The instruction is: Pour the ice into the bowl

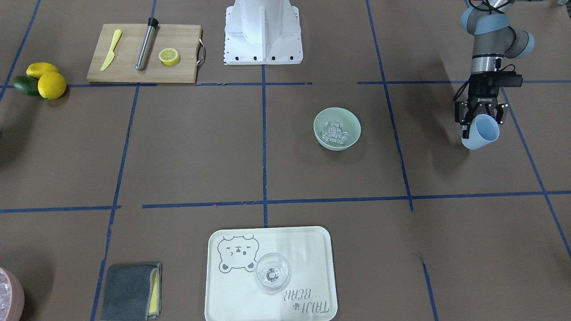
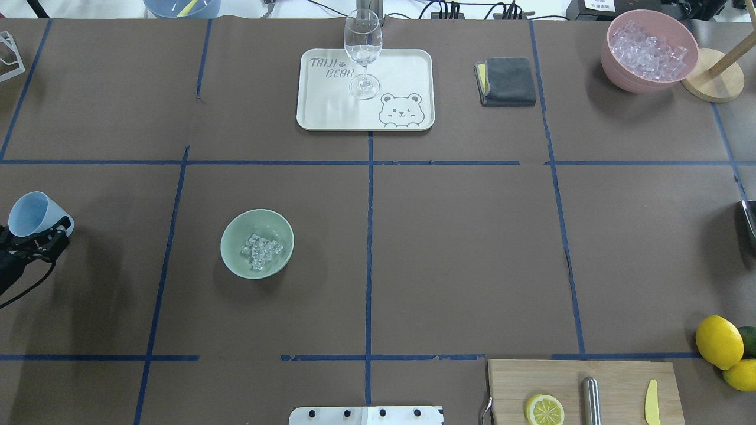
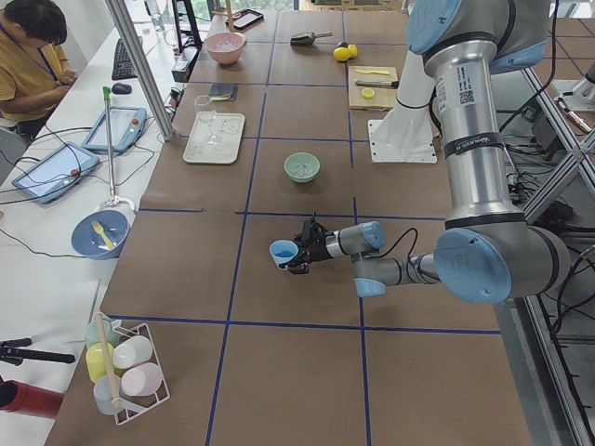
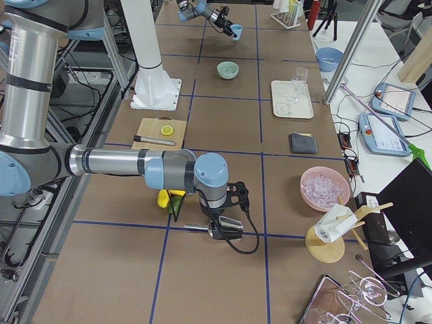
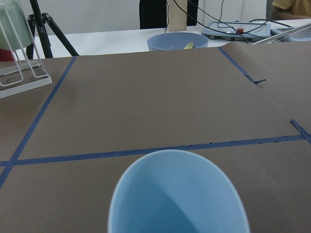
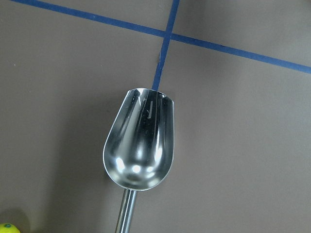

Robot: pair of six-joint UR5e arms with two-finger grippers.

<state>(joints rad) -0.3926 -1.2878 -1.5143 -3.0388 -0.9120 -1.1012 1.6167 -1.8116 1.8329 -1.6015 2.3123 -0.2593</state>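
Overhead exterior view: a brown table marked off with blue tape, the ice lying inside a mint-green bowl.

At the far left, the left gripper [image 2: 47, 236] is clamped around a pale blue cup [image 2: 31, 212], which is held tilted off the table; the left wrist view shows the cup empty. To its right and well apart from it, the bowl [image 2: 260, 221] stands on the table with the ice [image 2: 260, 251] heaped at its bottom. Farther right, at the far edge, come a cream bear tray [image 2: 331, 112] carrying an upright wine glass [image 2: 362, 41], a folded grey cloth [image 2: 508, 81], and a pink bowl [image 2: 614, 65] of clear cubes. The right gripper [image 4: 223, 216] shows only in the exterior right view, above a metal scoop [image 6: 139, 150]; it is open and not gripping anything.
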